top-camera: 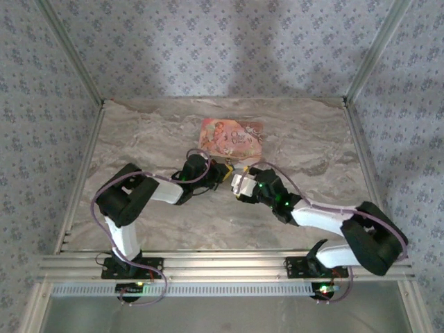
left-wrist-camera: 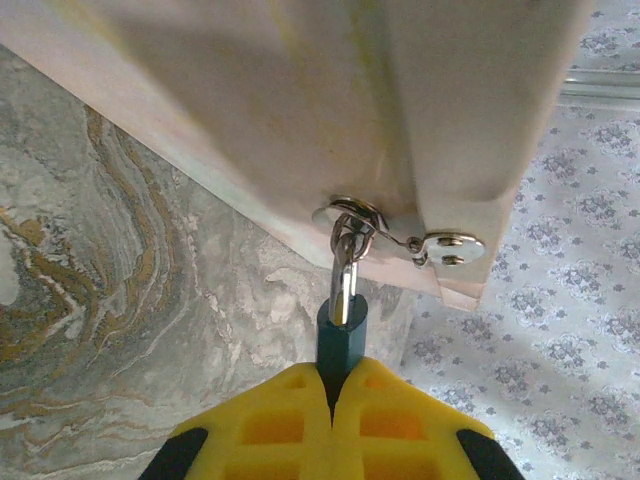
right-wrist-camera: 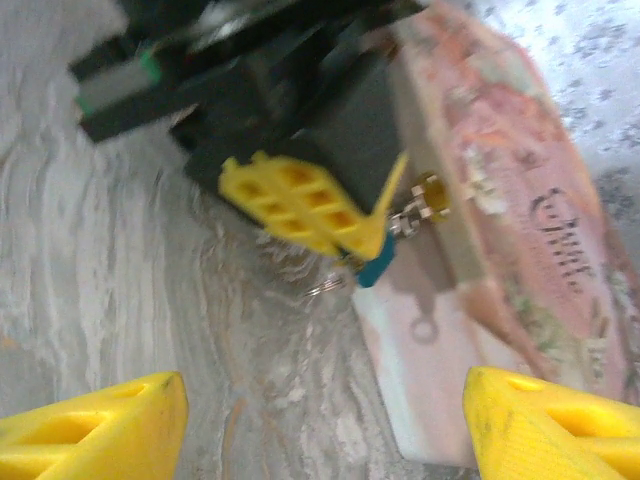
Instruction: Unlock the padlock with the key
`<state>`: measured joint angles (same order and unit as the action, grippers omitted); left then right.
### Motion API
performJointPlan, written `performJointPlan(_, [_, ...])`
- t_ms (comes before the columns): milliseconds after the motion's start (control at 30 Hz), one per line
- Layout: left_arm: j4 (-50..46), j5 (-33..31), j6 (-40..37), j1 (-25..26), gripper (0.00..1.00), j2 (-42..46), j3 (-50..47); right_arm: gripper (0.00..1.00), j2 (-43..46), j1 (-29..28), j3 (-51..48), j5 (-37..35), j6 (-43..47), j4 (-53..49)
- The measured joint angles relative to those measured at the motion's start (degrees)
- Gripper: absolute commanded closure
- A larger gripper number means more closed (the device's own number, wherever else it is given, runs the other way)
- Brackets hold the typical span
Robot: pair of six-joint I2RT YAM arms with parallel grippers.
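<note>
- Left gripper (left-wrist-camera: 335, 385), at the bottom centre of the left wrist view, has its yellow fingers pressed together on the teal body of the padlock (left-wrist-camera: 340, 320).
- From there the silver shackle of the padlock points up the frame to a metal ring (left-wrist-camera: 350, 212) on the lower edge of a pale box (left-wrist-camera: 300, 100).
- Just right of the ring, a small latch plate (left-wrist-camera: 447, 246) sits on the corner of the box, joined to the ring by a thin wire link.
- Right gripper (right-wrist-camera: 320, 420) stands wide apart, with one yellow fingertip in the lower left corner of the right wrist view, the other in the lower right corner, and nothing between them.
- Above them in that view, the left gripper (right-wrist-camera: 300, 205) holds the padlock at the side of the box (right-wrist-camera: 520, 250).
- A brass-coloured piece (right-wrist-camera: 432, 192) at the box edge is too blurred to identify.
- From the top camera, the left gripper (top-camera: 220, 172) and right gripper (top-camera: 239, 184) meet near the middle of the marble table (top-camera: 139, 139), just below the pink-patterned box (top-camera: 231, 137).
</note>
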<state>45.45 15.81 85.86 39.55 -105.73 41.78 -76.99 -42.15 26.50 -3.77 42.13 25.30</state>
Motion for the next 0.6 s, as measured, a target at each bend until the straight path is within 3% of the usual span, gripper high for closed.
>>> performJointPlan(67, [-0.33,0.02,0.37,0.0,1.0,0.0,0.22,0.28,-2.71,0.0,0.13,-0.11,1.4,1.03])
performJointPlan(167, [-0.5,0.02,0.63,0.0,1.0,0.0,0.44,0.39,-6.49,0.09,1.01,0.0,2.62,3.04])
performJointPlan(600, [-0.48,-0.02,0.81,0.33,1.0,0.0,0.44,0.56,-13.4,0.39,3.56,0.07,3.08,11.82])
